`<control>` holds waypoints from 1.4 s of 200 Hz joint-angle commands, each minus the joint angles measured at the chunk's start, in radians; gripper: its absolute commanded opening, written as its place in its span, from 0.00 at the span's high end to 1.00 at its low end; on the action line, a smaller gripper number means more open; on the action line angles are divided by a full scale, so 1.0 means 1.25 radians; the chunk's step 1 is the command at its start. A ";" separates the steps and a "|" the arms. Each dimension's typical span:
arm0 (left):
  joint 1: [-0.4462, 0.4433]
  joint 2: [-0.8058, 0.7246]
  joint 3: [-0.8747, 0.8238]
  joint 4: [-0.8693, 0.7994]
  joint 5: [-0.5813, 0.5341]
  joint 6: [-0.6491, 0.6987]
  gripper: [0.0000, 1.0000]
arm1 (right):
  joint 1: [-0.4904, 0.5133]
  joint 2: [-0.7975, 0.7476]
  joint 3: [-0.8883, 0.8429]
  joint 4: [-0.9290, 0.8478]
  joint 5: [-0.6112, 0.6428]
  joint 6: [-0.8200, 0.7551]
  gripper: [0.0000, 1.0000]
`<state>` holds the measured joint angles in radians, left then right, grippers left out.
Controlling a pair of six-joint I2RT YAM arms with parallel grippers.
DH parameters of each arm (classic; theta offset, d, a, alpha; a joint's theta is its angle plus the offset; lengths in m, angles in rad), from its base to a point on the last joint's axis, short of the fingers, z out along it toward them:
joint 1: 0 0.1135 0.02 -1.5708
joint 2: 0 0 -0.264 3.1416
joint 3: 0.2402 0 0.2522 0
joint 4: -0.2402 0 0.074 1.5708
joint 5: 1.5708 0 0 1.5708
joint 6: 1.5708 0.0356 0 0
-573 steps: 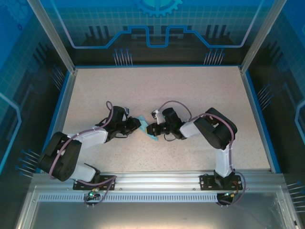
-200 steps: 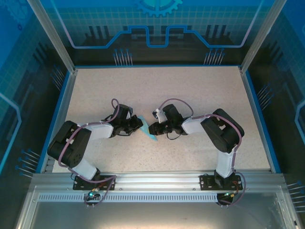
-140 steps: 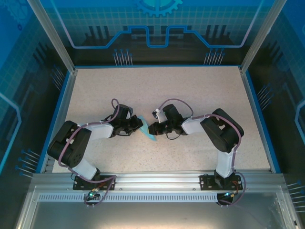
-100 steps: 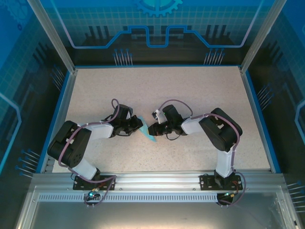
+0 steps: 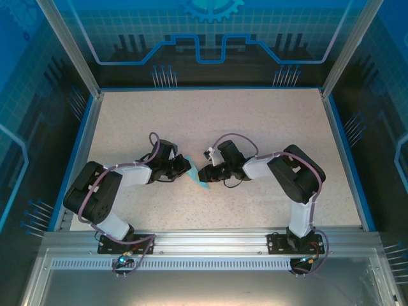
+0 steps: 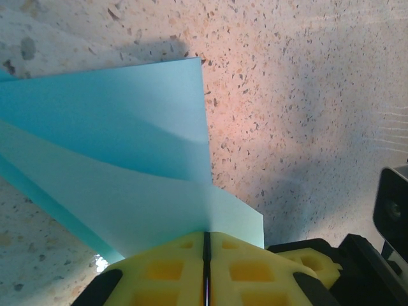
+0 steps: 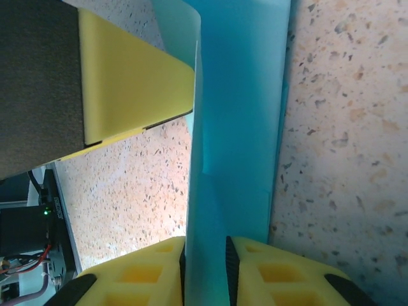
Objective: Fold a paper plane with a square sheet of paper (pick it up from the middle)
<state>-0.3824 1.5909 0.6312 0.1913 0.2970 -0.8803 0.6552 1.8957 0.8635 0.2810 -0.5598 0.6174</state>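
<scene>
Being gripped from its left side, the light-blue paper (image 5: pixel 198 178) is found near the middle of the speckled worktop (image 5: pixel 268 127), in the narrow space where the two arms meet. It is seen partly folded, with one pointed end aimed toward the near edge.

In the left wrist view the left fingers (image 6: pixel 166 268) are pressed together, and an edge of the paper (image 6: pixel 127 159) is pinched in the seam between them. From that seam two overlapping layers are fanned out above the worktop, the darker one ending in a sharp corner.

In the right wrist view the right fingers (image 7: pixel 287 271) are held slightly apart, and a folded strip of the paper (image 7: pixel 239 127) is stood on edge in the gap between them. Whether the strip is touched by them cannot be told. A yellow finger of the left arm is seen just beside the strip's far end.
</scene>
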 commanded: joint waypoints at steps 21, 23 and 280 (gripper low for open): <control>-0.005 -0.001 -0.009 -0.013 0.004 0.017 0.88 | -0.005 -0.057 0.005 -0.084 0.055 -0.043 0.75; -0.006 -0.001 -0.009 -0.012 0.004 0.017 0.88 | -0.006 -0.057 0.005 -0.086 0.056 -0.044 0.75; -0.005 -0.105 -0.074 -0.021 -0.001 0.006 0.72 | 0.024 0.026 0.017 -0.053 0.004 -0.003 0.91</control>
<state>-0.3824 1.4979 0.5571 0.1837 0.2966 -0.8837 0.6697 1.9041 0.8875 0.2028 -0.5404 0.5930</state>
